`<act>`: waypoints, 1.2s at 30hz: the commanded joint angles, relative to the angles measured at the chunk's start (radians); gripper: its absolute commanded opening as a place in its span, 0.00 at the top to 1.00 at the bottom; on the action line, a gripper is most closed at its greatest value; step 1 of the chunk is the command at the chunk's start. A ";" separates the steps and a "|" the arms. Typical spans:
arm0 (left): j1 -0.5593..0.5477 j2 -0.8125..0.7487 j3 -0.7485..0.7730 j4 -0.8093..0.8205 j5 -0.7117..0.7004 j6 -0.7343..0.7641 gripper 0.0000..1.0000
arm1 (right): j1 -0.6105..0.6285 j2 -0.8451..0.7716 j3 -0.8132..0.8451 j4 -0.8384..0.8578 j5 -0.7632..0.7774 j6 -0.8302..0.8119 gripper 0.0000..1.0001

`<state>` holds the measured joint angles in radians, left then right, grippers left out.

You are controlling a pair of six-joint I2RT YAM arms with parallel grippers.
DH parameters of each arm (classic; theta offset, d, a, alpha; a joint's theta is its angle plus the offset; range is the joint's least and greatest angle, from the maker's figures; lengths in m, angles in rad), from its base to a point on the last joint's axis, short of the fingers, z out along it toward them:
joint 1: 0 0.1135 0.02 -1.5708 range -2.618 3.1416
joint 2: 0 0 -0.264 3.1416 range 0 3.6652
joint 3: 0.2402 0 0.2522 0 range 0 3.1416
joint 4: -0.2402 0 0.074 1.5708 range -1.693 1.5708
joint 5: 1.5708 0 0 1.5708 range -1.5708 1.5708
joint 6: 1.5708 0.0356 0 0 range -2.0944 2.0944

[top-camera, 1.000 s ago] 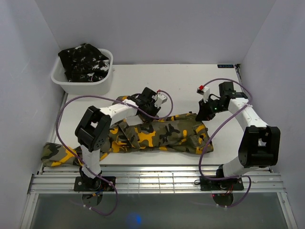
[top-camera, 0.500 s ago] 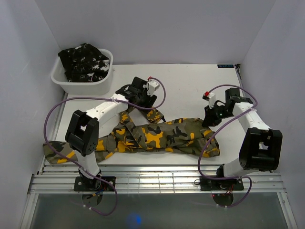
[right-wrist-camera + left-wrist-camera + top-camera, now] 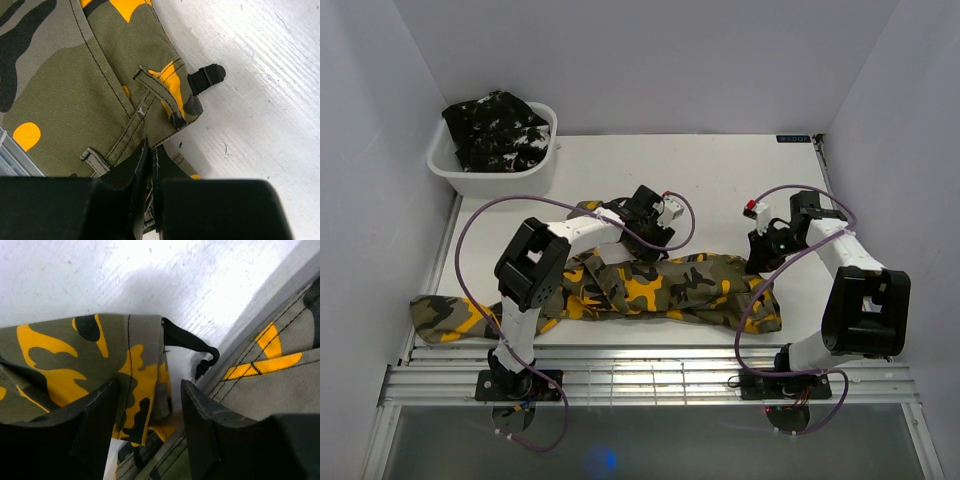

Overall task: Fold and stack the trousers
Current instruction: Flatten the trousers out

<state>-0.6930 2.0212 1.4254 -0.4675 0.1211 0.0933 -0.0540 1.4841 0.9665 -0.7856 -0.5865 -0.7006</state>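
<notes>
- White tub (image 3: 485, 182): it's sitting well off to the left of the left gripper (image 3: 147, 425), at the back corner of the table (image 3: 720, 170).
- Black trousers (image 3: 498, 128): they're lying bunched up inside that tub, white flecks showing, poking up over the rim.
- Olive camo trousers (image 3: 670, 285): they're lying stretched out across the table. One leg end is trailing way out to the left of the left gripper, and the other end is reaching the right gripper (image 3: 150, 160).
- Left gripper: it's hanging fingers-down over the far edge of the olive pair with its jaws standing apart. A folded edge with orange and black patches is lying in the gap, not squeezed. Can't tell if the pads are touching it. A black cord (image 3: 187, 340) is curling out just ahead of the fingers.
- Right gripper: its jaws are pressing together, pinching a thin edge of the olive pair. A belt loop (image 3: 160, 95) and a black tab (image 3: 207, 76) are lying just ahead of the fingertips.
</notes>
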 commanded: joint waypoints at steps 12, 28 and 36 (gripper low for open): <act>0.311 -0.395 -0.010 -0.095 -0.028 -0.058 1.00 | -0.211 -0.152 0.072 -0.014 0.071 -0.114 0.92; 1.575 -0.816 0.013 -0.316 0.401 -0.096 1.00 | -0.463 -0.165 0.165 0.040 0.103 -0.119 0.92; 1.922 -0.575 0.148 -0.479 0.751 0.055 1.00 | -0.515 -0.148 0.213 0.074 0.048 -0.079 0.92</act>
<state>1.1595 1.3903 1.4975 -0.8715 0.6785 0.0689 -0.5415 1.3254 1.1172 -0.7879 -0.5335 -0.7910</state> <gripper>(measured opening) 0.015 0.089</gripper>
